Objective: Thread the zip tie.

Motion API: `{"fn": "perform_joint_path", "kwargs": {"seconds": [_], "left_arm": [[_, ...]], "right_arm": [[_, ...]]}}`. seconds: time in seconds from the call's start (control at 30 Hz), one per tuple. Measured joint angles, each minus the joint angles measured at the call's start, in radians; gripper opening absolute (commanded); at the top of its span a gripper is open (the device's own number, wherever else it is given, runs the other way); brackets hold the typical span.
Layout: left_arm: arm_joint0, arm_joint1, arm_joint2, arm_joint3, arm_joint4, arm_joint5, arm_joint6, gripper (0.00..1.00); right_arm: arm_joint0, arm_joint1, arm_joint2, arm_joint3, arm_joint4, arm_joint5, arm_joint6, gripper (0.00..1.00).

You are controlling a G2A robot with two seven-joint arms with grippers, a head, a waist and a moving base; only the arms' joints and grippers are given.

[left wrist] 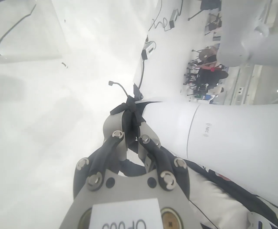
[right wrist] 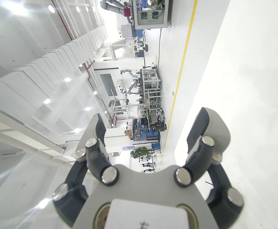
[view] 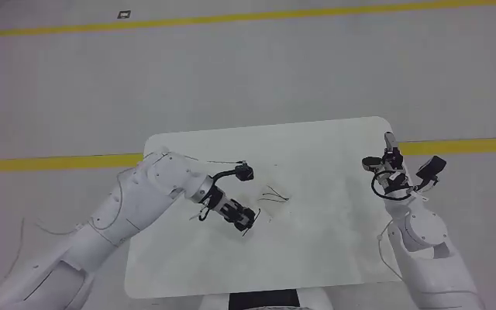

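Observation:
My left gripper (left wrist: 129, 108) is shut on a thin black zip tie (left wrist: 120, 86). The tie curves out past the fingertips and ends in a small square head. In the top view this gripper (view: 246, 220) sits well above the white table (view: 325, 240), left of centre. Several loose black zip ties (view: 273, 194) lie on the table just beyond it. My right gripper (right wrist: 149, 123) is open with nothing between its fingers and points out toward the room. In the top view it (view: 385, 155) is held up at the table's right edge, far from the ties.
The table is white with rounded corners, and its right half is bare. A yellow floor line (view: 232, 17) runs behind it. Another thin black tie (left wrist: 19, 20) lies farther off in the left wrist view. Lab equipment (right wrist: 149, 91) stands well away.

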Motion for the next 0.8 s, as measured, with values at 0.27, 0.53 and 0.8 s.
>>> {"fn": "perform_joint_path", "kwargs": {"seconds": [0.27,0.53,0.8], "left_arm": [[0.074,0.068,-0.058,-0.069,-0.065,0.0,0.0,0.0],[0.11,0.106,-0.092,-0.093,-0.084,0.0,0.0,0.0],[0.157,0.113,-0.224,-0.094,-0.127,0.0,0.0,0.0]], "right_arm": [[0.0,0.0,0.0,0.0,0.0,0.0,0.0,1.0],[0.0,0.0,0.0,0.0,0.0,0.0,0.0,1.0],[0.0,0.0,0.0,0.0,0.0,0.0,0.0,1.0]]}}
